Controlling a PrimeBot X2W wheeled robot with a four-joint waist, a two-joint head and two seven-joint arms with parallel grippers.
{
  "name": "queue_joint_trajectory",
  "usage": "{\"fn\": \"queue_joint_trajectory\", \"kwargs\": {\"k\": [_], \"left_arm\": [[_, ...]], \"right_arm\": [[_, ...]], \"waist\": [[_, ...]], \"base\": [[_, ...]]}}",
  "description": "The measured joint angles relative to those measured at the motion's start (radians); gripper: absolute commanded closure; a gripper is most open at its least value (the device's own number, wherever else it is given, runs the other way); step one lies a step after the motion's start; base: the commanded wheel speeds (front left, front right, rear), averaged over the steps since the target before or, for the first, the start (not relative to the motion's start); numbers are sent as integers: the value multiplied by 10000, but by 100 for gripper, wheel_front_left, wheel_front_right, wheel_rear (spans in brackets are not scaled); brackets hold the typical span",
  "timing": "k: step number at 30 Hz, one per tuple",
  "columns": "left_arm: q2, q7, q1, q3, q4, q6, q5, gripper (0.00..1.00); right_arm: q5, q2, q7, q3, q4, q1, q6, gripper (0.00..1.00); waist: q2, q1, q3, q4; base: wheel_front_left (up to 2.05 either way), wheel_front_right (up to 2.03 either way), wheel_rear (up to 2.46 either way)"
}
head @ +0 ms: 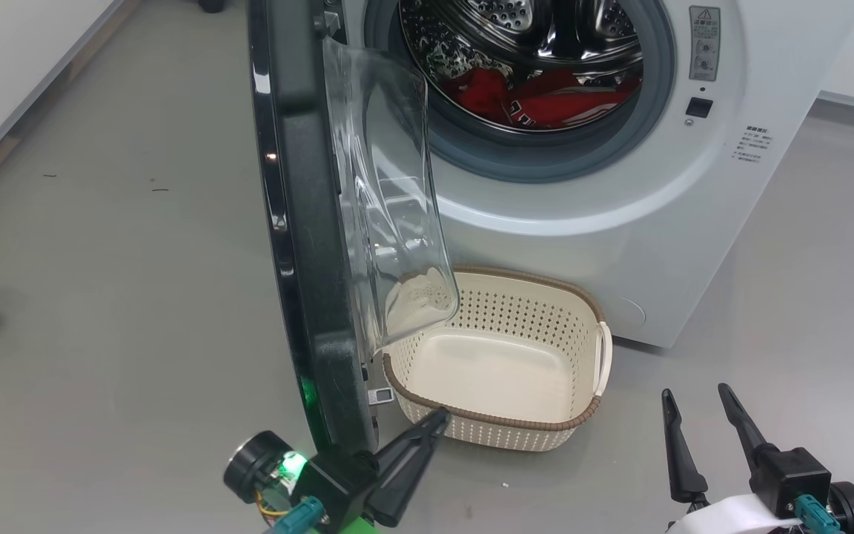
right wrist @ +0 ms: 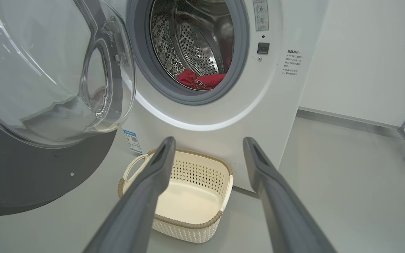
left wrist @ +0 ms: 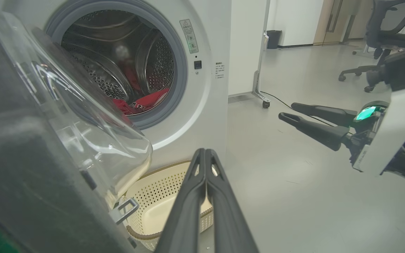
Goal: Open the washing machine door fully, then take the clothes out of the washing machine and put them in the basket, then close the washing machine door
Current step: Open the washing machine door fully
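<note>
While the door (head: 308,222) stands swung out from the washer (head: 583,222), edge-on to the head camera, its clear glass bowl bulges to the right and hangs over the left end of the basket (head: 505,425). The basket sits on the grey floor just in front of the washer, below the round opening, its white handle toward the right. The clothes (head: 545,100), red with bits of white, lie at the bottom of the steel drum, behind the grey rubber ring.

The left gripper (head: 440,415) has its two dark fingers pressed flat together with nothing between them. It lies low, just beside the door's bottom edge, with the tip over the basket's near rim; whether it touches the door I cannot tell. The right gripper (head: 695,391) is spread wide and holds nothing. It hovers above the floor right of the basket, well apart from the washer, fingers pointing toward it.

As for writing, a grey warning label (head: 704,43) with a triangle sign sits at the upper right of the opening, its print too small to read. Below it is a small black square (head: 698,107). Farther right, a block of fine dark characters (head: 755,143) is printed on the white front, also illegible. A small blue sticker (right wrist: 132,140) with a code pattern is stuck low on the front, left of the basket.
</note>
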Motion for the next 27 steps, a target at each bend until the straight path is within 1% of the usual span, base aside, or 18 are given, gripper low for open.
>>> {"fn": "queue_joint_trajectory", "kwargs": {"k": [9, 14, 27], "left_arm": [[75, 88, -10, 696, 479, 428, 6, 100], [77, 121, -20, 803, 604, 518, 6, 100], [65, 161, -47, 1103, 813, 688, -102, 100]], "right_arm": [[-25, 29, 0, -63, 35, -4, 40, 0], [-25, 65, 0, -113, 48, -6, 123, 0], [-115, 130, 0, -215, 50, -22, 169, 0]], "waist": [[0, 0, 93, -35], [0, 0, 137, -63], [0, 0, 287, 20]], "base": [[0, 0, 0], [0, 0, 0], [0, 0, 0]]}}
